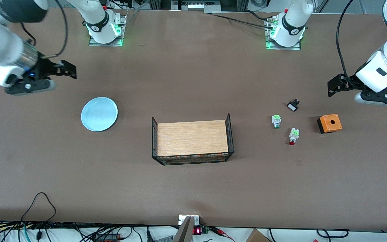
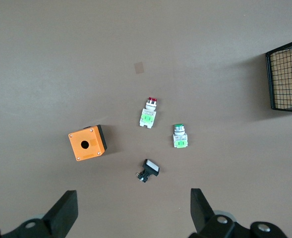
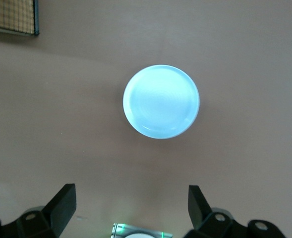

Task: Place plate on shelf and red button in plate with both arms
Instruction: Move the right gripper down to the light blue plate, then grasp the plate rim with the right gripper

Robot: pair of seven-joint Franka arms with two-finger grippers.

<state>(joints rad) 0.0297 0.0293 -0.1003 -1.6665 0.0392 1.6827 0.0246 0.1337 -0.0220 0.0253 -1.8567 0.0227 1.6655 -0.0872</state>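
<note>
The pale light-blue plate (image 1: 99, 114) lies flat on the table toward the right arm's end; it also shows in the right wrist view (image 3: 161, 101). My right gripper (image 1: 67, 70) is open and empty, up over bare table beside the plate; its own view shows it too (image 3: 132, 206). The red button (image 1: 293, 135) lies on its side toward the left arm's end and also shows in the left wrist view (image 2: 148, 113). My left gripper (image 1: 334, 85) is open and empty, up over bare table beside the buttons; its own view shows it too (image 2: 133, 210).
A green-capped button (image 1: 276, 121), a small black switch with a white face (image 1: 293, 105) and an orange box with a hole (image 1: 329, 123) lie round the red button. A black wire basket (image 1: 154, 134) with a wooden board in it stands mid-table.
</note>
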